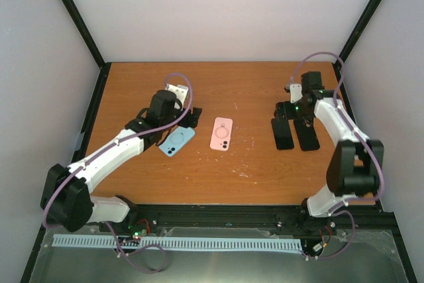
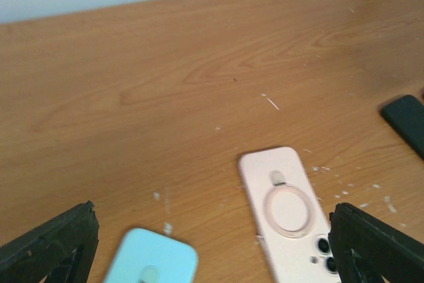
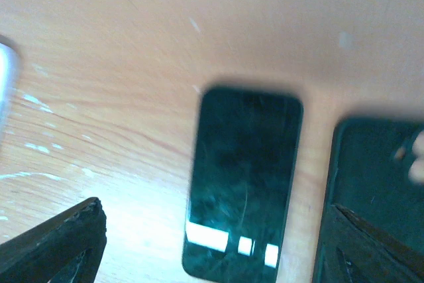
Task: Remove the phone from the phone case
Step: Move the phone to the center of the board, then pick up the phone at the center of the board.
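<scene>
The black phone (image 3: 242,183) lies on the table (image 1: 132,84), just beside its black case (image 3: 371,197), so that one looks done. The right gripper (image 1: 295,113) hangs over them, wide open and holding nothing. The left gripper (image 1: 187,118) is wide open too, near a blue phone (image 1: 177,141) and a pink phone (image 1: 221,133). Both look not yet out of their cases.

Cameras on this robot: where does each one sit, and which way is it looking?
Top external: up high behind the arms, looking down at the table; both arms show, with the left gripper and right gripper.
Left wrist: low on the left arm, facing across the table at the pink phone and blue phone; its fingers fill the bottom corners.
Right wrist: close above the black phone and black case; its fingers show at the bottom corners.
Shared: top and left wrist both see the pink phone.
</scene>
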{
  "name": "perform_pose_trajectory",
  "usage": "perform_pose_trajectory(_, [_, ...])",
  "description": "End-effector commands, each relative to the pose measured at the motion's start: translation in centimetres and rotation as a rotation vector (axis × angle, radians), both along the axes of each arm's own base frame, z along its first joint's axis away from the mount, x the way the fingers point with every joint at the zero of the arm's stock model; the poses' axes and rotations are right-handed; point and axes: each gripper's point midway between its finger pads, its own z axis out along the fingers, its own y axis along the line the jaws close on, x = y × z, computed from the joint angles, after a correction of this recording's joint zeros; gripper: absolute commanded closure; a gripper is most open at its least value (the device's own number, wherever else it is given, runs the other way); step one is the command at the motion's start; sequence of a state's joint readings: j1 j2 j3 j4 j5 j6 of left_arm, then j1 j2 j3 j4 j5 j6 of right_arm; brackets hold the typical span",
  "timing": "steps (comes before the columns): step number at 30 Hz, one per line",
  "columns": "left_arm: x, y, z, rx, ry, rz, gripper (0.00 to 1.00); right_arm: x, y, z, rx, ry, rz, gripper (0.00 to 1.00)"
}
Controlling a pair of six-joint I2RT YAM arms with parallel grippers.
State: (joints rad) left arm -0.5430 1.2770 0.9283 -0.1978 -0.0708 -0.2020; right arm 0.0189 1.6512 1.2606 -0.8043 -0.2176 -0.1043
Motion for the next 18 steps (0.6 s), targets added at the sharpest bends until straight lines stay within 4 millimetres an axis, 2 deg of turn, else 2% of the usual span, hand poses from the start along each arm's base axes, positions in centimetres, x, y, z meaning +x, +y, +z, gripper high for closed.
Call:
perform_pose_trajectory(1, [0.2,-2.5,1.5,-0.152,0.098,-0.039,0.06,-1.1,2.4,3.2,0.083,-0.226,0.18,0.11])
perform_pose_trajectory(3, [0.6,-4.0,0.9,-0.167,0.177,-0.061,0.11,-2.0,3.4,3.3,0.129,-0.27,0.229,0.11])
perform_pose_trajectory(5, [0.6,-5.9,-0.9,-0.155,0.27,-0.115,0.32,-2.8,4.5,3.7,0.187,-0.291,0.282,0.11])
perform_pose_trajectory(6, [0.7,-6.7,-2.3,-0.134,0.324,-0.119,0.35,-3.0,4.8,4.0,0.195,-0.293,0.296,0.12])
perform_pose_trajectory(11, [0.4,-10.0,-9.4,0.033,0.519,-0.093,0.24,-3.4,4.8,4.5,0.195,-0.316,0.307,0.13])
perform_pose_trajectory(15, [-0.2,-11.6,-12.7,0.111,0.61,-0.096,0.16,-4.0,5.0,4.4,0.212,-0.294,0.317,0.13])
perform_pose_trajectory(18, [-0.4,-11.9,-14.3,0.167,0.642,-0.081,0.13,-4.2,5.1,4.4,0.213,-0.296,0.323,0.11])
